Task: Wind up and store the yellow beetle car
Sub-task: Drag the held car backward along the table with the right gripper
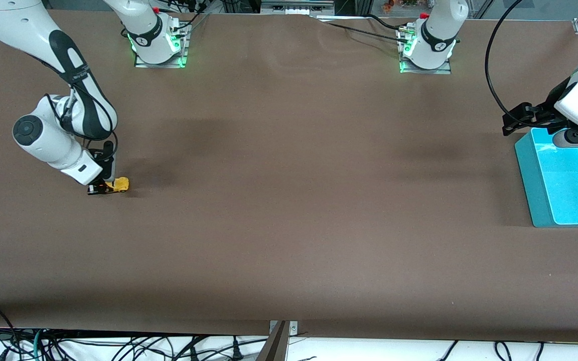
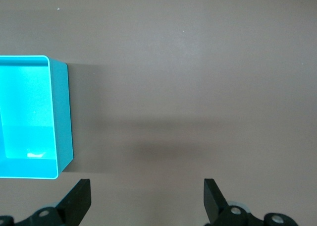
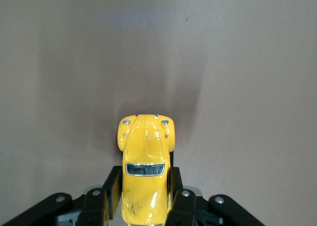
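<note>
On the brown table point(image 1: 289, 200), the yellow beetle car point(image 3: 145, 171), its rear hidden, is clamped by the right gripper point(image 3: 143, 201); the left gripper point(image 2: 146, 201) is spread wide beside the partly cropped teal bin point(image 1: 535, 170).

The small rounded toy beetle car point(image 1: 118, 185) point(image 3: 145, 174) is glossy bright yellow with a dark window and silver headlamps. The open rectangular plastic bin point(image 1: 562, 183) point(image 2: 60, 117) is turquoise, paler inside. The tabletop point(image 1: 289, 200) is plain matte brown. Both arms are white with black joints and black fingers.
</note>
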Controlling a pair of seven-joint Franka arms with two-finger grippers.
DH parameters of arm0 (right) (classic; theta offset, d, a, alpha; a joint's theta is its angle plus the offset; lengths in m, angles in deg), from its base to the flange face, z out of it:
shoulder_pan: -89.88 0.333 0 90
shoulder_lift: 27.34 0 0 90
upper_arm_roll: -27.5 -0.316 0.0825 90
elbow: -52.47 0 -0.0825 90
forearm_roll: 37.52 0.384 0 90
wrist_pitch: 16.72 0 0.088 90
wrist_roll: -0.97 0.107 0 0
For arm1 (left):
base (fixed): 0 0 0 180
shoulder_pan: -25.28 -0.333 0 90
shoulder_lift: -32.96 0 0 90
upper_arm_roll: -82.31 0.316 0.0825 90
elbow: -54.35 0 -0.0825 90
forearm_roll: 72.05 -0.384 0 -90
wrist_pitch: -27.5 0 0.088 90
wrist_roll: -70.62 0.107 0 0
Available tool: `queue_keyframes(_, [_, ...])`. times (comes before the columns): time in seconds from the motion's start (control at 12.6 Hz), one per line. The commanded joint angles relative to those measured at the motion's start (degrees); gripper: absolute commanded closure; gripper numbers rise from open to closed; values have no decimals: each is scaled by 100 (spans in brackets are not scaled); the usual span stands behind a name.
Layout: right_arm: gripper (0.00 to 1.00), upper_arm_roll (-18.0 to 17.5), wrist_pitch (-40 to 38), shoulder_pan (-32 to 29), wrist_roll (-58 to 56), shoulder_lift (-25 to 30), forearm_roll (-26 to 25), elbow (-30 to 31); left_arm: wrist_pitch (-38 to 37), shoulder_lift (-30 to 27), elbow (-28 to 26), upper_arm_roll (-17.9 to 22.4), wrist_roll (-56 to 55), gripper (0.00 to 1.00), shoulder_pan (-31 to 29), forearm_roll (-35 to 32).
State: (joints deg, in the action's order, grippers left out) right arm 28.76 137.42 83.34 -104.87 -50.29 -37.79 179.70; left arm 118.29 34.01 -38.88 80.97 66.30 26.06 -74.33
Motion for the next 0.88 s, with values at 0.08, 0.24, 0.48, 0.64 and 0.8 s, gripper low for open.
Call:
queue_keyframes(0.08, [80,24,72,-434,-489,-307,-17,126,-140,53,174,3,10,0,-16,61])
queue_keyframes(0.24, [80,24,116,-601,-700,-342,-17,118,-140,53,165,3,10,0,-16,61])
queue_keyframes(0.48, [80,24,125,-787,-894,-386,0,91,-140,53,165,3,10,0,-16,61])
queue_keyframes(0.64, [80,24,125,-909,-990,-395,0,91,-140,53,165,3,10,0,-16,61])
queue_keyframes(0.8, [79,24,116,-928,-1000,-386,27,74,-140,53,165,3,10,0,-16,61])
